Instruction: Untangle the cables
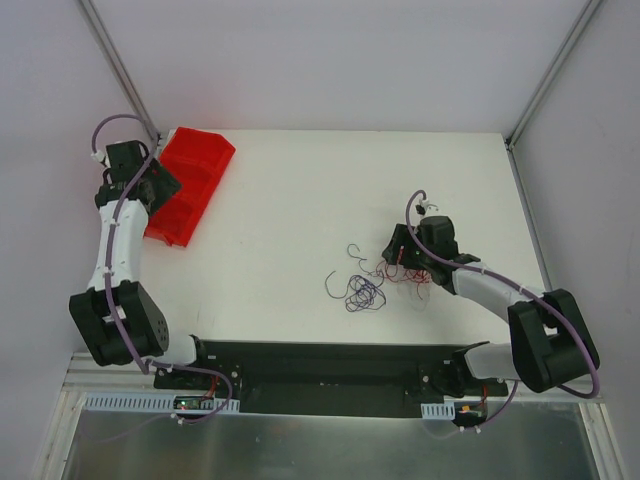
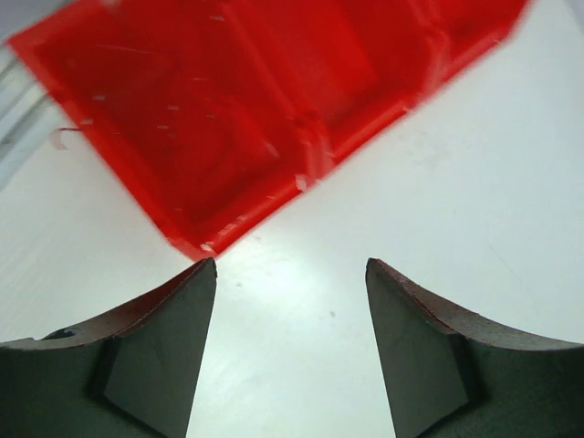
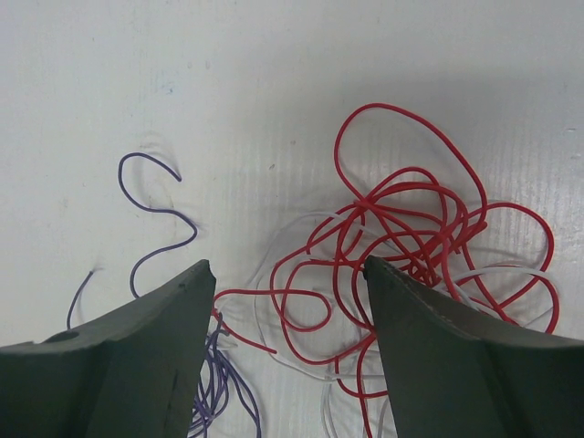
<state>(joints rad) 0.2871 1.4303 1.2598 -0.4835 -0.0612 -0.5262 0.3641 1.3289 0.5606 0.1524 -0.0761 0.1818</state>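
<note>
Spread wide, right gripper [image 3: 287, 262] is hovering over seemingly limp, featherlight cables [image 3: 429, 228]. Their outer red loop [image 3: 388, 106], just ahead, is looking easiest to pinch.

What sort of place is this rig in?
Probably a lab test cell: a white table enclosed by plain white walls on metal frame posts, with only a red bin and loose thin cables on it.

Thin red, purple and whitish cables [image 3: 408, 219] lie flat, tangled in loops.
</note>
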